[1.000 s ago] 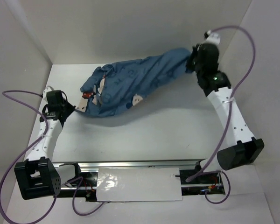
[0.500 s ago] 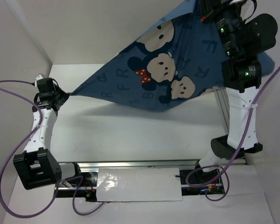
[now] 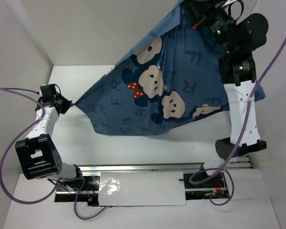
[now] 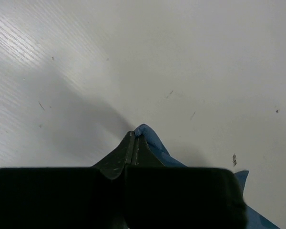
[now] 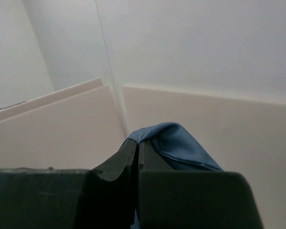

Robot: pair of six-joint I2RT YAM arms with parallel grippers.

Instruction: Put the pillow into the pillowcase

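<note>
Near left: my left gripper [image 4: 133,138], clenched on a corner of the blue letter-printed fabric pillowcase [image 3: 171,90], low over the white table [image 3: 133,143]. The wrist view shows only that pinched tip.
Far right, raised: my right gripper [image 5: 137,143], clamped on another corner. Only the overhead view shows the mouse faces and the cloth hanging spread between both grips.

Holds left hand [image 3: 69,103] low by the worktop's [image 3: 148,148] left edge, clamped tight; holds right hand [image 3: 189,8] high above far right corner, likewise clamped.
</note>
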